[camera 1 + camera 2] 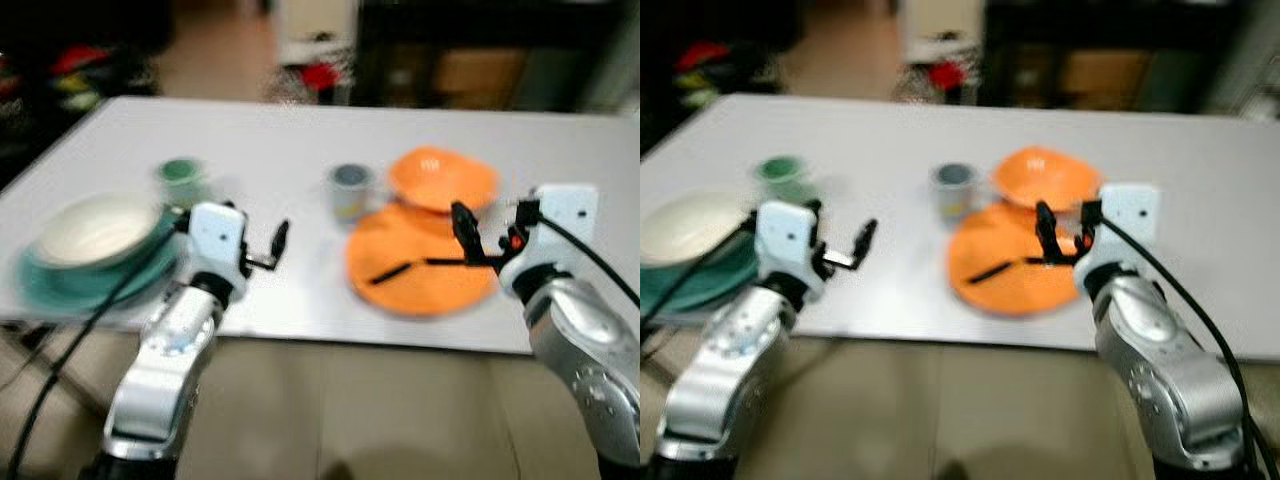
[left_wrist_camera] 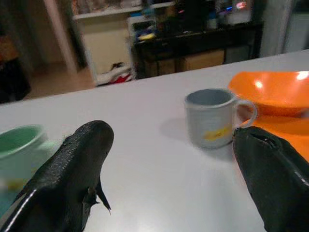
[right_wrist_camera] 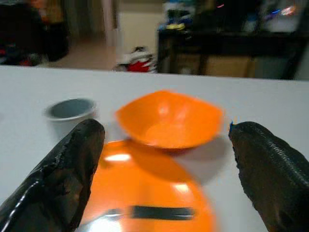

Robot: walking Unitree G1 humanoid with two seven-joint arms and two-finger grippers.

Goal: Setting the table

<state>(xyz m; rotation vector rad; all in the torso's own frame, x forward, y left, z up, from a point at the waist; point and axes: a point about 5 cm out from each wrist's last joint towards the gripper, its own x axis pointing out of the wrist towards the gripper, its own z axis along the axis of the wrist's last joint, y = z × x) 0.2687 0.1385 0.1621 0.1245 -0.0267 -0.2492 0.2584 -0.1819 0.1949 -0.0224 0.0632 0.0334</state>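
Looking down through the left eye view, we find the white surface [image 1: 300, 150] carrying two place settings: a cream bowl [image 1: 95, 230] on a teal plate [image 1: 60, 285] with a green cup [image 1: 182, 180] behind it, and an orange plate [image 1: 420, 262] bearing a dark utensil [image 1: 392, 271], with an orange bowl [image 1: 443, 178] and a grey mug [image 1: 350, 190] just beyond. The left tool [image 1: 268, 248] hovers beside the teal plate and the right tool [image 1: 468, 238] over the orange plate's near edge; the frame is blurred, so we judge that any reach begun now risks landing off target. The right eye view repeats this layout. In the left wrist view, the left tool's fingers [image 2: 72, 164] stand wide apart and empty, the grey mug between them further off; a hasty advance could tip it. In the right wrist view, the right tool's fingers [image 3: 67, 169] are likewise spread and hold nothing, framing the orange bowl, with the utensil below; closing too low could scrape the plate or flick the utensil off.
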